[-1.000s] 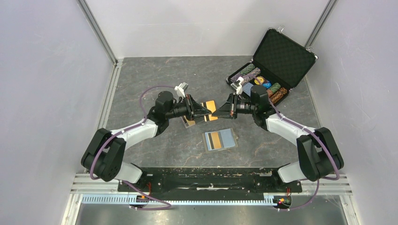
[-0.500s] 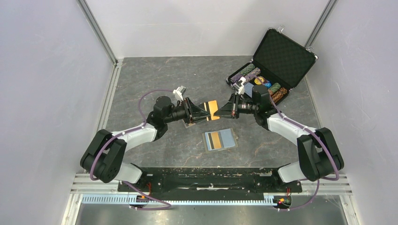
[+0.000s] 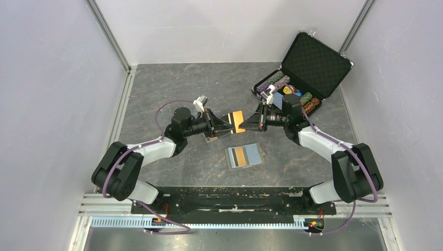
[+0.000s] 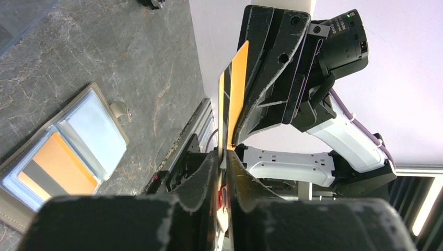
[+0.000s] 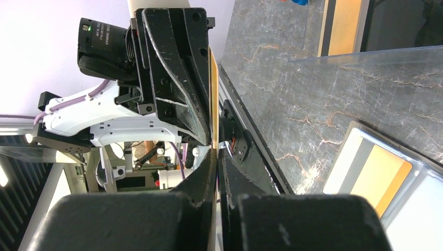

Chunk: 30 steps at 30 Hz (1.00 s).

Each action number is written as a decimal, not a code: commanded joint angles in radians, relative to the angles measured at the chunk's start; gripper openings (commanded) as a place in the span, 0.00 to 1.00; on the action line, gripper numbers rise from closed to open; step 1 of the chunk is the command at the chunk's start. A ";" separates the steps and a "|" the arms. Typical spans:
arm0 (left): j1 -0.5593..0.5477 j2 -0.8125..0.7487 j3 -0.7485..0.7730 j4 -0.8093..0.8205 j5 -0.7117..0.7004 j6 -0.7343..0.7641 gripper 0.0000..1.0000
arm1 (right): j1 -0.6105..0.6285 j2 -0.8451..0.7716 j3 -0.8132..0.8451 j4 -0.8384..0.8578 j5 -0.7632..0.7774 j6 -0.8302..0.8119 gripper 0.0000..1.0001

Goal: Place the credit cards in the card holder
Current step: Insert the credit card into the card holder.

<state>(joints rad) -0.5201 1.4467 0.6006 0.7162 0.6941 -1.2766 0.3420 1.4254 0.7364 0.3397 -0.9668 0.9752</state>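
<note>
Beyond card holder [image 3: 255, 153]: orange card [image 3: 236, 122], roughly flat, off the table.
Left gripper [image 3: 224, 126]: clamped on one end of it.
Right gripper [image 3: 245, 123]: clamped on opposite end.
Card holder: open flat, second orange card [image 3: 240, 156] inside.

Legible text: none is read in any view | orange card [image 3: 236, 121]: only a dark stripe is seen, no lettering is resolved | card holder [image 3: 255, 152]: no print is made out | poker chips [image 3: 278, 81]: face markings are too small to be read
</note>
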 commanded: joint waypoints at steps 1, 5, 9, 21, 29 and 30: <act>-0.007 -0.003 0.018 0.097 0.021 -0.024 0.20 | 0.011 -0.007 -0.009 0.020 -0.039 -0.026 0.00; -0.007 0.019 0.030 0.116 0.030 -0.027 0.22 | 0.012 -0.005 -0.015 0.038 -0.061 -0.015 0.00; -0.007 0.053 0.041 0.177 0.041 -0.057 0.20 | 0.012 0.000 -0.010 0.044 -0.074 -0.014 0.00; -0.020 0.000 0.004 -0.040 -0.007 0.028 0.02 | 0.012 0.019 0.085 -0.450 0.071 -0.431 0.45; -0.115 -0.015 -0.027 -0.296 -0.120 0.133 0.02 | -0.021 0.009 0.111 -0.762 0.370 -0.727 0.64; -0.132 0.001 -0.029 -0.299 -0.127 0.133 0.02 | -0.026 0.003 0.108 -0.792 0.424 -0.754 0.66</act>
<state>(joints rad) -0.5983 1.4387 0.5911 0.4980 0.6186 -1.2098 0.3393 1.4467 0.8188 -0.2485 -0.7834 0.4290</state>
